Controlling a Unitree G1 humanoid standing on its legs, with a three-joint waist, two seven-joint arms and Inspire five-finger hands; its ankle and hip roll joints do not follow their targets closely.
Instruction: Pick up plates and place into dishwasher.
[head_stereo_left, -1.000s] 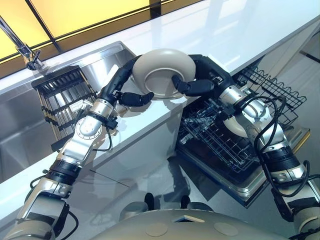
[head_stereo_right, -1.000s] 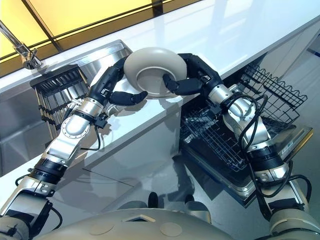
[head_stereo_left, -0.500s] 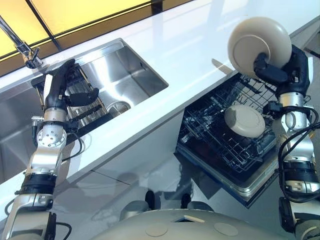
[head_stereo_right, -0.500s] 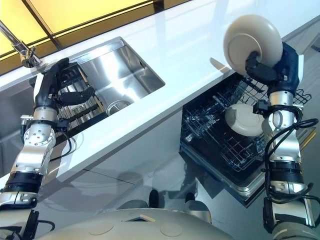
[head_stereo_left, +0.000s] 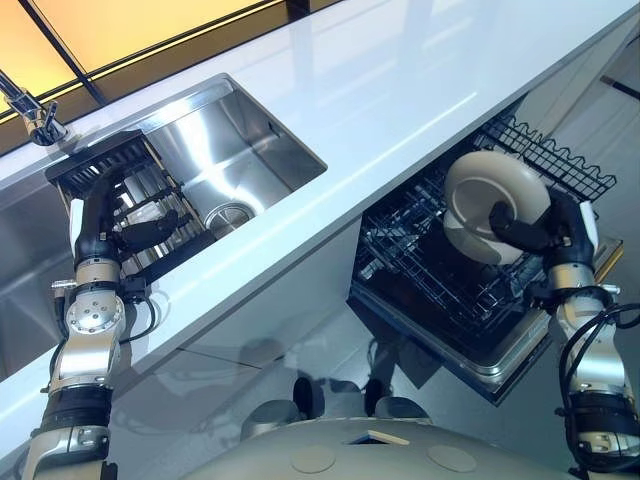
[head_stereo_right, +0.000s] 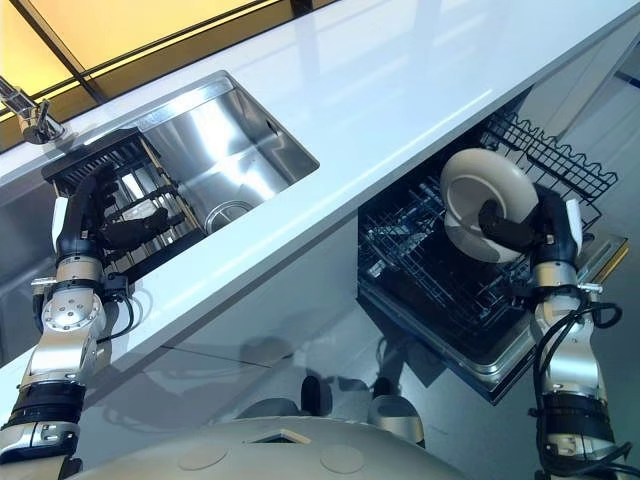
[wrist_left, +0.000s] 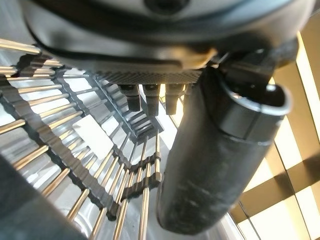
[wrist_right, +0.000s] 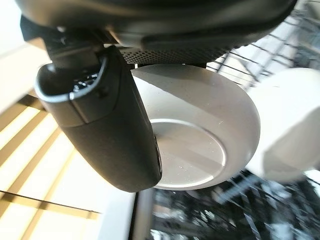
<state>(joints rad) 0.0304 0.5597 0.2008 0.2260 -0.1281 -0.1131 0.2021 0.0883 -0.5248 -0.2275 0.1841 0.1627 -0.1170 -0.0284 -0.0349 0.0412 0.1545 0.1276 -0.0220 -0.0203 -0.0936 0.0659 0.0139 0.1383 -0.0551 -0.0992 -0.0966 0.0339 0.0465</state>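
My right fingers and thumb are pinching the rim of a pale plate (head_stereo_left: 490, 200), the right hand (head_stereo_left: 545, 232) holding it on edge over the open dishwasher (head_stereo_right: 470, 300) at the right of the scene, its underside with the foot ring facing the right wrist camera. A second plate (wrist_right: 295, 125) is lying just behind and partly under the held one in the wire rack (head_stereo_left: 440, 280); I am not able to tell whether the two are touching. The rack is sitting pulled out below the white counter (head_stereo_left: 400, 90), with its far mesh edge reaching out to the right.

My left hand (head_stereo_left: 105, 225) is hanging over the dark dish drainer (head_stereo_right: 120, 175) at the left end of the steel sink (head_stereo_left: 240, 160), fingers loosely extended and thumb spread away from them, gripping nothing. In the left wrist view the drainer's bars are running close beneath those fingers. The faucet (head_stereo_left: 30, 110) is standing at the far left, behind the drainer.
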